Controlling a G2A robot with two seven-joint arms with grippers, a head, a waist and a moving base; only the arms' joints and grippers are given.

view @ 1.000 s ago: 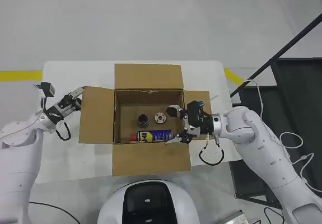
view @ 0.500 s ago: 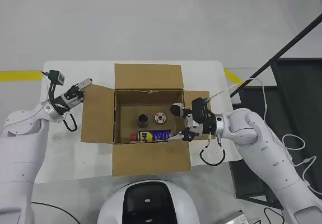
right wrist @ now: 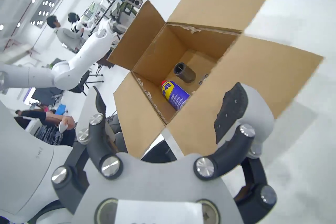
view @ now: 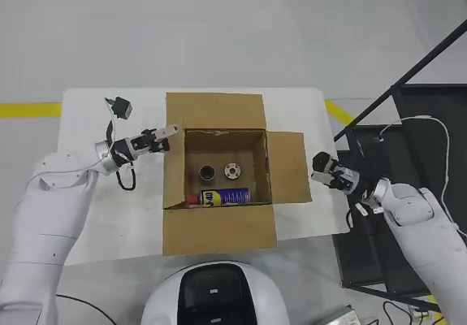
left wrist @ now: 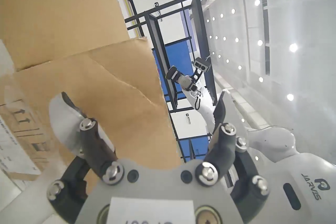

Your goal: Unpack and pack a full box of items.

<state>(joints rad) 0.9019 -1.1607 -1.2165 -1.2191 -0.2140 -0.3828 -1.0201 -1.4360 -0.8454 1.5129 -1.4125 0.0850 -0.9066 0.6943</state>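
A: Starting with the cardboard box [view: 217, 236], where?
B: Sits midway across the white table [view: 95, 236], open at the top. Has the back, front and right flap [view: 288, 166] folded outward, and the left flap [view: 174, 175] raised, standing close to upright above the left wall.
A: And inside?
B: Holds three things on its floor. First, a blue-and-yellow spray can [view: 223, 197], lying on its side along the front wall, red cap toward the left wall. Then a short dark tube [view: 206, 172] farther back, standing on end with the open mouth up, apart from the can. Lastly a small metal ring [view: 232, 171], flat on the floor just beside the tube, on the side toward the right wall.
A: Moving to the left gripper [view: 166, 133]?
B: Hangs outside the box at the raised left flap, near its back corner. Spread wide and grasping nothing. Shows one white finger [left wrist: 63, 114] lying by the flap's outward face (hard to tell whether touching or just shy of it) and the other finger [left wrist: 221, 114] out beyond the cardboard's edge.
A: And the right gripper [right wrist: 166, 99]?
B: Hovers past the outer edge of the right flap, near the table's right side, well apart from the can, tube and ring. Released too, with fingers parted wide, clasping nothing. Faces the box's open top at a slant.
A: Anything else around?
B: Just a black metal frame [view: 428, 122] off the table's right side, and a yellow line [view: 14, 110] on the floor to the left.
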